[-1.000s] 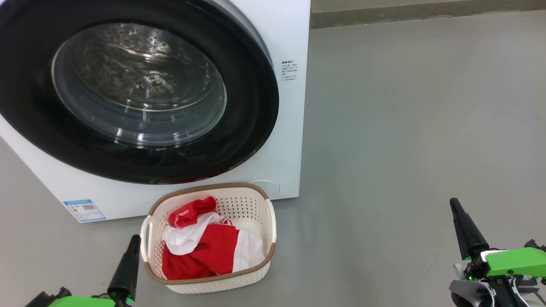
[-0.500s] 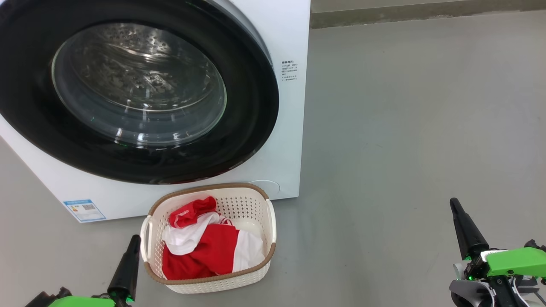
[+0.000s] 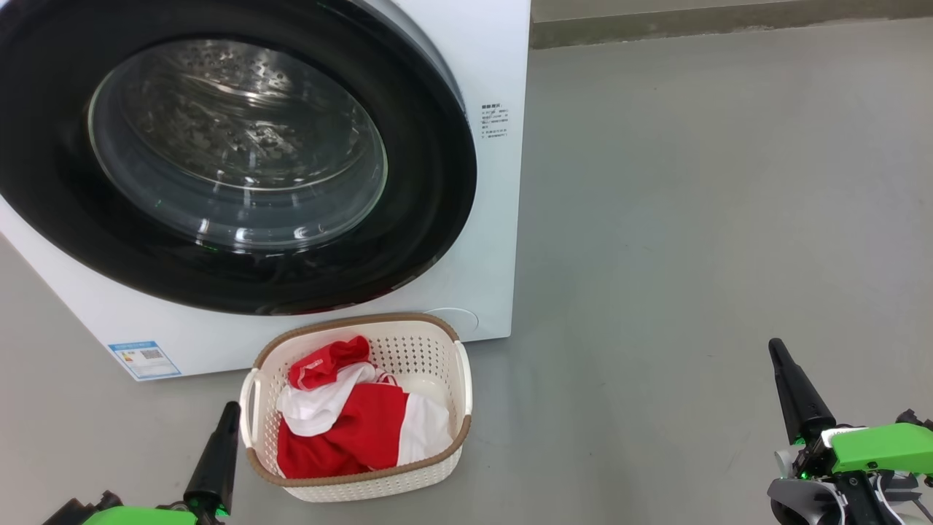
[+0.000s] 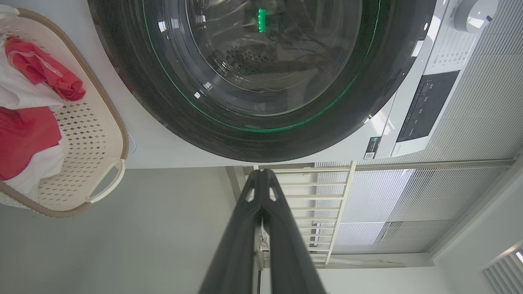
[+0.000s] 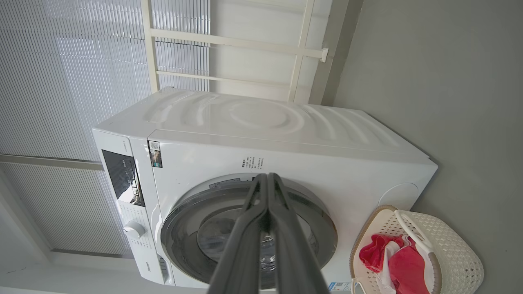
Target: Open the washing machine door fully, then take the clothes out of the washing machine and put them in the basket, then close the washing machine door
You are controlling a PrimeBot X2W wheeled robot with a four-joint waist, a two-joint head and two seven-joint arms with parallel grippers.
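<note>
so the door (image 3: 240, 157) looks shut, clothes (image 3: 357, 419) in the basket (image 3: 437, 332) at its 6 o'clock. Empty and pinched closed: left pincer (image 3: 232, 410), right pincer (image 3: 775, 347). Risk imo: door isn't latched, pops open.

Nothing reads letter for letter. On the big white front-loading washing machine (image 3: 496, 219), a block of small dark printed lines (image 3: 493, 122) stands at three o'clock from the round black-rimmed glass door (image 3: 233, 160), too fine to make out. A blue-edged paper label with a QR square (image 3: 144, 359) sits at seven o'clock from that door. In the left wrist view a small dark QR sticker (image 4: 372, 148) lies beside the black control panel (image 4: 427, 106), and the bright red fabric garment (image 4: 41, 67) carries tiny illegible white letters.
</note>
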